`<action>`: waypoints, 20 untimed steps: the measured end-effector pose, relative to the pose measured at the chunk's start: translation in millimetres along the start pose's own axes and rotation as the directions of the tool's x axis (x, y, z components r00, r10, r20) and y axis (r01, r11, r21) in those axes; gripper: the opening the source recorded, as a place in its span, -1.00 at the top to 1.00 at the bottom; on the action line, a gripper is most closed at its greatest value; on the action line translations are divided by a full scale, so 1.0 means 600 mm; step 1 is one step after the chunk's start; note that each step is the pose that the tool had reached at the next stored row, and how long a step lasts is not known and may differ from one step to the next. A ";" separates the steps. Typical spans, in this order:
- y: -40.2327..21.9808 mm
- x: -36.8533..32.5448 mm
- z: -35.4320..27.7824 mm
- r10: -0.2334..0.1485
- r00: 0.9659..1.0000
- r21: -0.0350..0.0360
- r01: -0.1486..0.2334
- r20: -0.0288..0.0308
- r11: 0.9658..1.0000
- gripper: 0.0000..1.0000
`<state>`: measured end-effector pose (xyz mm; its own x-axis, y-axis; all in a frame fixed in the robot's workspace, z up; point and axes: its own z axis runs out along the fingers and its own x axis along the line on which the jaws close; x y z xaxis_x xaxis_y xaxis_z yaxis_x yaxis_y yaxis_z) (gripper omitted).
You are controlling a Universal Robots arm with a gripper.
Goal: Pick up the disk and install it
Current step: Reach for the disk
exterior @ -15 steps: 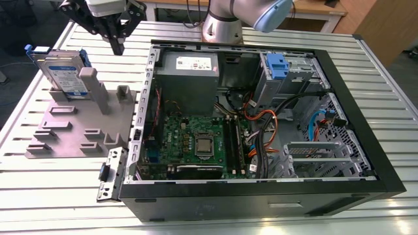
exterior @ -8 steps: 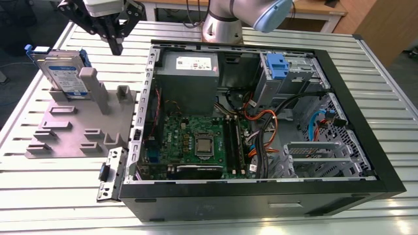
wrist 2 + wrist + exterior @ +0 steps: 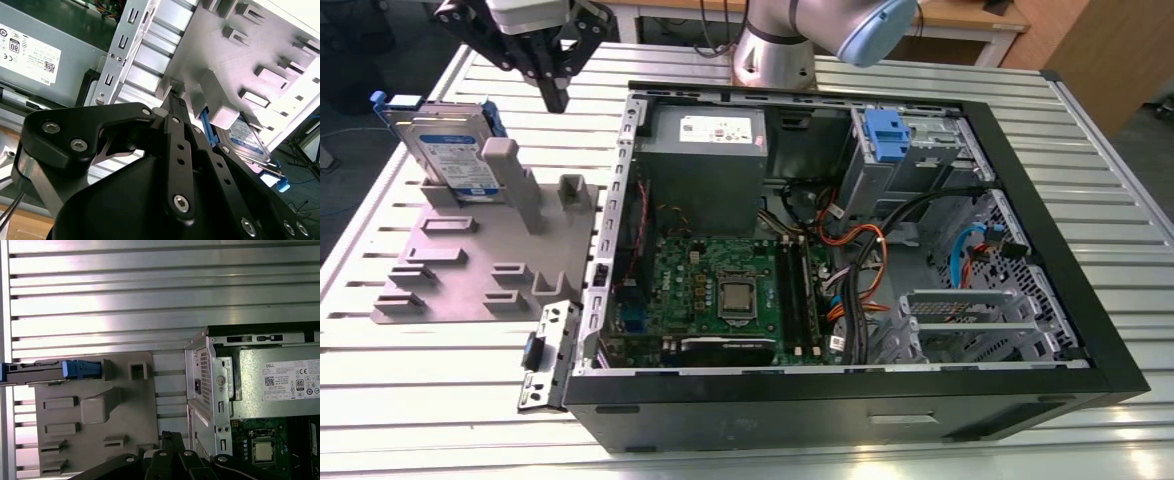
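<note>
The disk (image 3: 454, 148) stands on edge in a slot of the grey holder plate (image 3: 480, 265), at the exterior view's left. It is silver with a white-and-blue label and blue rails. My gripper (image 3: 556, 98) hangs above the table between the disk and the open computer case (image 3: 854, 390), a little toward the exterior view's right of the disk. Its black fingers are shut together and hold nothing. In the second wrist view the gripper (image 3: 176, 100) points at the holder plate, with the disk (image 3: 247, 141) beyond it. The first wrist view shows the disk (image 3: 50, 370) edge-on, apart from the gripper (image 3: 170, 437).
The case lies open with the motherboard (image 3: 720, 290), power supply (image 3: 707, 140) and loose cables (image 3: 867, 250) exposed. A metal drive cage (image 3: 927, 150) with a blue latch (image 3: 887, 135) sits at the case's far right. The arm's base (image 3: 774, 50) stands behind the case on the slatted metal table (image 3: 427, 390).
</note>
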<state>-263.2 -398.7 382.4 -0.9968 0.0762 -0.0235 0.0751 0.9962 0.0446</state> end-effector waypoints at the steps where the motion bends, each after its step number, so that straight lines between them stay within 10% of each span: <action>1: 0.000 0.001 0.000 0.000 1.000 0.000 0.000 0.000 1.000 0.79; 20: -0.001 0.015 0.002 0.000 1.000 0.000 0.000 0.000 1.000 0.79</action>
<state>-272.2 -398.7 381.2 -0.9968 0.0763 -0.0233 0.0752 0.9962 0.0446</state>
